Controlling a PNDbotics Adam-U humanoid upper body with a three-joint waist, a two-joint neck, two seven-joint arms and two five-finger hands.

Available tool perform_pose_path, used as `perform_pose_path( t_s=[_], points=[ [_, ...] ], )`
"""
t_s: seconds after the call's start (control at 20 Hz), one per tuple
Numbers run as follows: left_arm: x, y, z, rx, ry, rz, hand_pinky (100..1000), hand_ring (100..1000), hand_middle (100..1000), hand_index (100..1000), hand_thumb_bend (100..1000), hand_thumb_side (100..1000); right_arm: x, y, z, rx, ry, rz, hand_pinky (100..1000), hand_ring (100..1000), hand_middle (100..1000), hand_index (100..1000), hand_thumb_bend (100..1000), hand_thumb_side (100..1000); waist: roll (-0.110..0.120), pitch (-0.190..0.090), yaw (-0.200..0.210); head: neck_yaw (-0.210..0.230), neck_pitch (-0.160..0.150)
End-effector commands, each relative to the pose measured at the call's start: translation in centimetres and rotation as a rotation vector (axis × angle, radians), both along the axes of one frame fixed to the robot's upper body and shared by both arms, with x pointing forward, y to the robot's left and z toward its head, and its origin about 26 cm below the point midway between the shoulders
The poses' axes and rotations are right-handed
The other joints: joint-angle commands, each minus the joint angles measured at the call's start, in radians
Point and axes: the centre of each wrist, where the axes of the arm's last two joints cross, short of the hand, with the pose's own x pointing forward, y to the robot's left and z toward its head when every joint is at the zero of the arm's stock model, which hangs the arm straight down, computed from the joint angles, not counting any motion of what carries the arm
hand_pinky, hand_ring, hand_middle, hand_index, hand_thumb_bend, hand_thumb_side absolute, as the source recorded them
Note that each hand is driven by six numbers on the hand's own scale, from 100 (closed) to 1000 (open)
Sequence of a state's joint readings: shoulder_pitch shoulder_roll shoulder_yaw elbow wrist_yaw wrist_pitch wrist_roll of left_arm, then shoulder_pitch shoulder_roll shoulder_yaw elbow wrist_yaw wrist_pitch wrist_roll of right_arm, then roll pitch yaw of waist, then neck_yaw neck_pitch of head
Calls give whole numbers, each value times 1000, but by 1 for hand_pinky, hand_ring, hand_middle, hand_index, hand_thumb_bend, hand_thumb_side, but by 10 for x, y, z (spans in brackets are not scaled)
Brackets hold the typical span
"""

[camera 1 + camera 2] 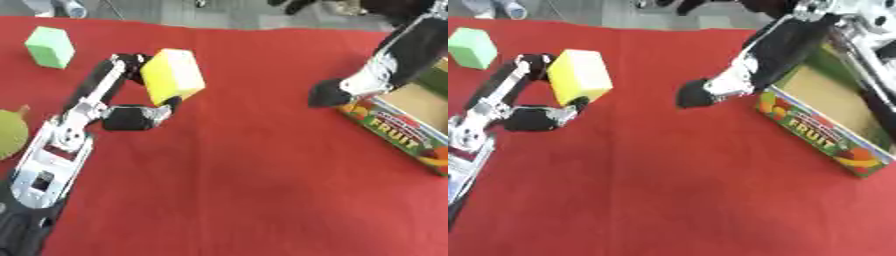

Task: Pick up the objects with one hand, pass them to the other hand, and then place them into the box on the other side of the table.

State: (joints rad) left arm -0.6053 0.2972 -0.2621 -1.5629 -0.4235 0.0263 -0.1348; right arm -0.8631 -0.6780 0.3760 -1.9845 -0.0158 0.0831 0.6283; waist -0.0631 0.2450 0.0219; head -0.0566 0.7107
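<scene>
Left hand point(131, 100) pinching yellow block point(172, 75) over red worktop point(245, 175); green block point(50, 46) behind; right hand point(697, 95), fingers indistinct, beside fruit box point(820, 135)

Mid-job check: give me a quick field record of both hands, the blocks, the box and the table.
left hand: shut on yellow block
right hand: beside the box, holds nothing visible, fingers unclear
green block: far left on the cloth, apart from the left hand
box: fruit-printed, open, right side, no block visible inside
table: red cloth
round green thing: at left edge
</scene>
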Motion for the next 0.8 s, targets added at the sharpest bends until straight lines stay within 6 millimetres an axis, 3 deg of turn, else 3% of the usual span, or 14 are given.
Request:
perform_pose_path(
  t_s=[0.05,0.3,0.8],
  points=[
    [2,-2,-1,10,-29,-3,706,558,446,539,100,222,-6,12,3,-41,-43,36,852,904,878,906,593,382,1,-29,-4,-1,7],
    [5,-4,-13,13,-28,-12,704,557,442,538,100,219,-9,30,-1,-79,-69,66,854,904,874,899,577,379,-4,-30,-10,2,6],
    [-7,-10,-15,4,-98,-67,705,557,440,538,100,214,-12,51,-12,4,-166,-30,838,872,855,880,551,308,-7,-26,-11,0,18]
  ],
)
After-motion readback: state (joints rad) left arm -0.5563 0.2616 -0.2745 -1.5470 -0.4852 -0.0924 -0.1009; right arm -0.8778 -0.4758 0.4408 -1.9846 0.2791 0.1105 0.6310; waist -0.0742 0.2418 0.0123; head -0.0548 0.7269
